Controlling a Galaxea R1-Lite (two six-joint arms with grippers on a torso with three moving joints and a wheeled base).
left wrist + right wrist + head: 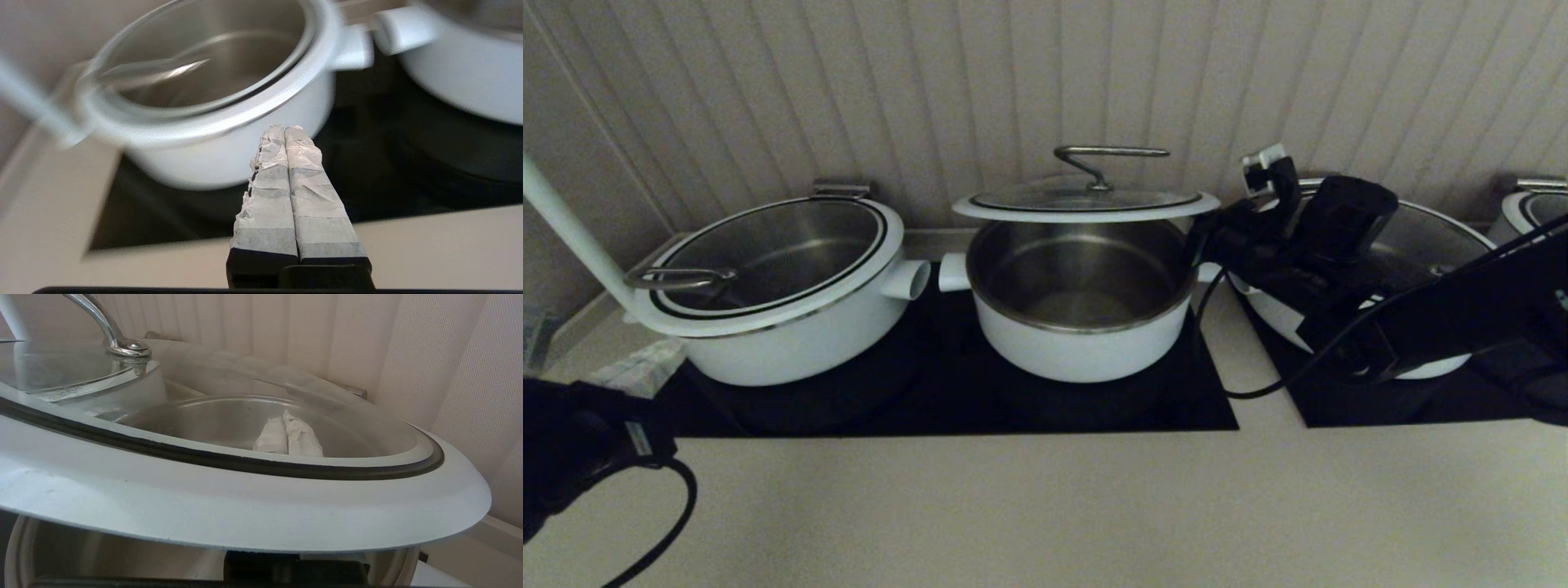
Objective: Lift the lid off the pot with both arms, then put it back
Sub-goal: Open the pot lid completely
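The lid [1086,200], glass with a white rim and a curved steel handle, is raised above the pot [1082,327], which stands open on the black hob. My right arm [1307,237] reaches in from the right to the lid's right edge. In the right wrist view my right gripper [288,437] is shut, its white-wrapped tips lying under the lid [245,498] and showing through the glass, with the pot's steel inside [196,424] below. My left gripper [284,128] is shut and empty, low at the front left, apart from the pot [461,81].
A wide white pot [768,286] with its own glass lid stands left of the pot, and a white rod [564,220] leans beside it. Another wide pot [1437,237] sits behind my right arm, one more at the far right [1539,208]. A black cable [1241,384] hangs over the hob [947,400].
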